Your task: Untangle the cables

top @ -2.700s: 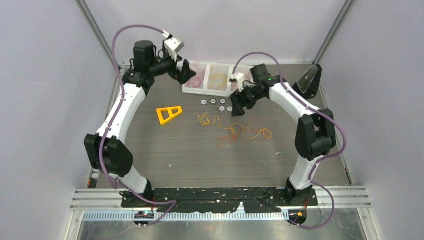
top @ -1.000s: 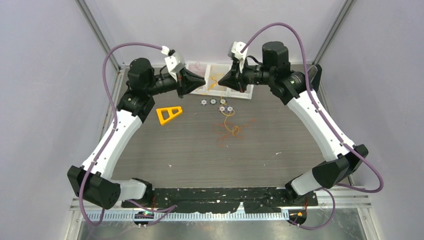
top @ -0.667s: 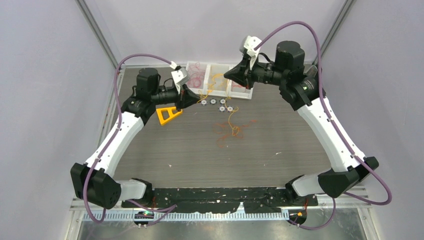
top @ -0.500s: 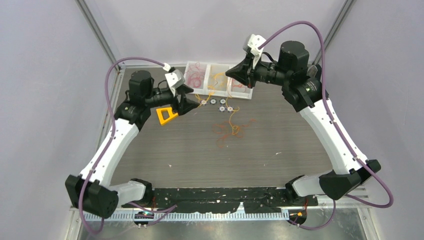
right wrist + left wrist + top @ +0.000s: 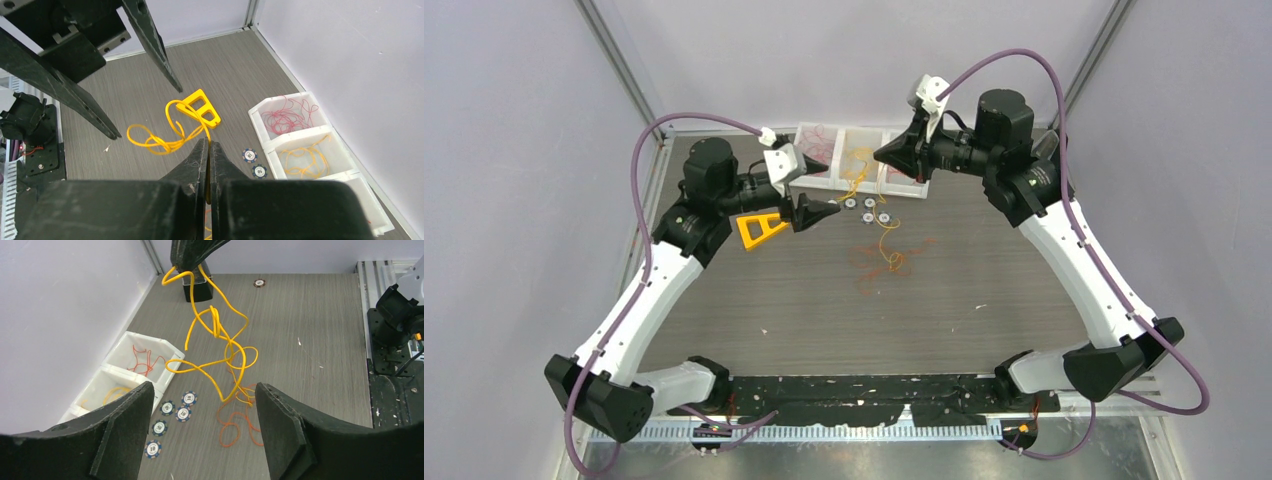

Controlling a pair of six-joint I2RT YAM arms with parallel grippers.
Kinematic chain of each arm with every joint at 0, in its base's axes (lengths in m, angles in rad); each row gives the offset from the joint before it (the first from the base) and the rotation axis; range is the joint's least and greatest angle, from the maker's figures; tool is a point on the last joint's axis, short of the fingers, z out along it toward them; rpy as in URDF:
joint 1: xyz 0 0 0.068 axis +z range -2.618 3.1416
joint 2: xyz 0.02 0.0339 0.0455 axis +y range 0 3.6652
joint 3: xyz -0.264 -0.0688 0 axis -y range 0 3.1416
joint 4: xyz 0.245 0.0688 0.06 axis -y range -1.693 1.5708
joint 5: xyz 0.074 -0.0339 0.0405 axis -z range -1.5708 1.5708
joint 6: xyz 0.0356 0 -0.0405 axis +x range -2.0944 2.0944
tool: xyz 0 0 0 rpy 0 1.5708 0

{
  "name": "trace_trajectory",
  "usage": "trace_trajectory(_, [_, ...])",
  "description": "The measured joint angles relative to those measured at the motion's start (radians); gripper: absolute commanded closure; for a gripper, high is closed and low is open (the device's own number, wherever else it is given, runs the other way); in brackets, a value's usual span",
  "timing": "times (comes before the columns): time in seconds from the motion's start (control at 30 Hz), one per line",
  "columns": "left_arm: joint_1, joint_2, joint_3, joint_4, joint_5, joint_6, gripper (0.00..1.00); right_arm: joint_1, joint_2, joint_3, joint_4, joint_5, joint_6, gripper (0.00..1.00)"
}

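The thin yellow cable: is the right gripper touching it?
Touching. The left wrist view shows the thin yellow cable hanging from the shut right gripper, its top end pinched there.

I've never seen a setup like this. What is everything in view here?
thin yellow cable: one, yellow, hanging in loops from the right gripper
thin orange-red cable: one tangle, orange-red, on the wood-grain table below it
white plastic three-compartment bin: one, white, far edge; holds red wires, yellow wires, red-orange wires
round poker chips: five, blue and white, in front of the bin
triangular plastic frame: one, yellow, left of the chips
wood-grain table: one, grey-brown, under everything
left gripper: one, black, open, empty
right gripper: one, black, shut on the yellow cable
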Motion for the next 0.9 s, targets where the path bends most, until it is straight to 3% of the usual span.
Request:
trace_trajectory(0.07, [-0.024,0.011,0.000,0.003,-0.019,0.013,0.40,0.000,-0.003,-0.006,0.001,0.000,0.005,0.95])
trace_trajectory(0.13, [-0.044,0.027,0.000,0.011,-0.039,0.027,0.63,0.000,-0.007,-0.009,0.001,0.000,0.008,0.95])
trace_trajectory(0.23, [-0.063,0.056,0.000,0.018,-0.045,0.048,0.78,0.000,-0.008,-0.010,0.002,0.000,0.011,0.95])
trace_trajectory(0.33, [-0.076,0.077,0.000,-0.001,-0.044,0.093,1.00,-0.001,-0.008,-0.010,0.003,0.008,0.011,0.95])
trace_trajectory(0.5, [-0.086,0.062,-0.045,-0.045,-0.041,0.208,1.00,-0.017,-0.008,-0.005,0.005,0.025,0.011,0.95])
trace_trajectory(0.63, [-0.116,0.002,-0.136,-0.109,-0.053,0.403,1.00,-0.056,-0.002,0.064,-0.008,0.039,0.050,0.95])
trace_trajectory(0.77, [-0.166,-0.055,-0.148,-0.080,-0.077,0.555,1.00,-0.052,0.013,0.156,-0.038,0.017,0.108,0.95])
trace_trajectory(0.9, [-0.180,-0.086,-0.149,0.004,-0.130,0.568,1.00,-0.053,0.024,0.231,-0.025,0.012,0.163,0.95])
